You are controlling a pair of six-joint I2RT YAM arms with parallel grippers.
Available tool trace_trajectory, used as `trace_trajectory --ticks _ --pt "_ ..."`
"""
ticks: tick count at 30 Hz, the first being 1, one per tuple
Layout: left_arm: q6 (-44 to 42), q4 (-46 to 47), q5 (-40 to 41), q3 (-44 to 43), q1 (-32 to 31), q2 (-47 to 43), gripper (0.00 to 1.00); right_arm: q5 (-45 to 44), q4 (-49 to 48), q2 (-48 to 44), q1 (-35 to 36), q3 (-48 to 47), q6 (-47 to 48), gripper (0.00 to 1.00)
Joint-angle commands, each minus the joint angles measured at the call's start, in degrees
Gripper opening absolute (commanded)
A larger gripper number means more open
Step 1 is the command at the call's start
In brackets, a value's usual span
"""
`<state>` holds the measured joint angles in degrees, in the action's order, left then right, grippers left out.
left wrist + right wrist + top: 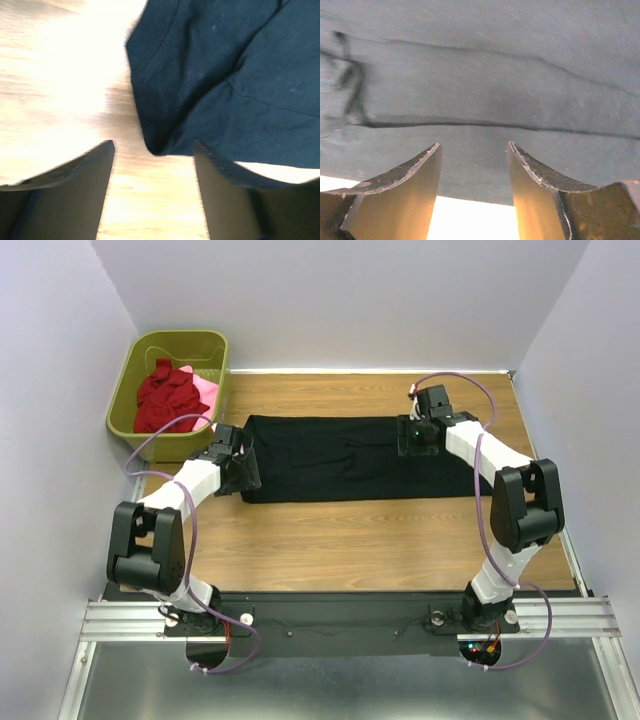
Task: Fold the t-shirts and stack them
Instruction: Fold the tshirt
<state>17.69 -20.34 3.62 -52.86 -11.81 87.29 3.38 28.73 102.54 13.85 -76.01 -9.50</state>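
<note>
Large black cloth t-shirt (340, 460) lies as a long flat band across the middle of the wooden table (330, 540); dark red t-shirt (165, 395) and pink t-shirt (205, 390) are heaped in the olive-green plastic basket (185, 340), far left. Left gripper (153, 146) at its left end, fingers wide, holding nothing. Right gripper (474, 145) over its right part, fingers apart, empty.

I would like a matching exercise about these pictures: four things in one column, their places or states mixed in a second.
1 black t-shirt
2 dark red t-shirt
3 pink t-shirt
4 left pincer

A on top in the basket
B open, at the shirt's corner
C spread on the table
D in the basket, partly covered

Pairs: 1-C, 2-A, 3-D, 4-B
</note>
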Motion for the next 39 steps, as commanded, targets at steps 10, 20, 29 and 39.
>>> trace_trajectory --ticks 10,20,29,39 --pt "2.61 8.9 -2.74 -5.14 -5.31 -8.37 0.78 5.66 -4.38 8.98 17.17 -17.58 13.35 0.67" --pt "7.0 12.78 -4.15 -4.27 -7.52 2.0 0.48 12.53 -4.91 25.5 23.94 -34.81 16.17 0.59" --pt "9.99 16.03 -5.28 1.79 -4.89 4.82 0.46 14.29 -5.18 32.89 26.32 -41.23 16.97 0.55" --pt "9.2 13.75 -8.45 4.96 -1.63 7.19 0.46 13.85 -5.35 36.85 28.16 -42.82 16.97 0.54"
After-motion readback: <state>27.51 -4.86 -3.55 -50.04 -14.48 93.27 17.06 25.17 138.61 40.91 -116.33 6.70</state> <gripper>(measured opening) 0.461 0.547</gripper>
